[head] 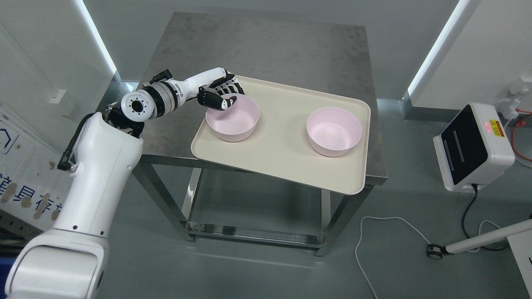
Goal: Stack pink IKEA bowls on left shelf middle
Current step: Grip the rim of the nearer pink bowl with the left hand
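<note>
Two pink bowls sit on a cream tray (286,166), which rests on a grey metal table (266,50) with its near corner overhanging the edge. No shelf is in view.

Left side: the left hand (222,93) reaches in over the tray's left end. Its thumb dips inside the left bowl (232,118) at the far-left rim while the dark fingers (232,87) curl round the outside of the same wall, so the hand appears closed on that rim in a pinch. Whether the grip is firm cannot be confirmed from this angle.

Centre: bare tray surface separates the bowls, which stand well apart.

Right side: the right bowl (333,131) stands upright and untouched. The right arm does not appear.

Assessment of handling: both bowls look like thin-walled moulded plastic, matte, smooth and round with gently tapered sides. Judged light, stiff and unlikely to break, but slick under the fingers. The rim is the sensible hold; a one-sided pinch may let the bowl tilt on lifting. The taper should let one nest into the other. The tray appears rigid, with a low raised lip.
</note>
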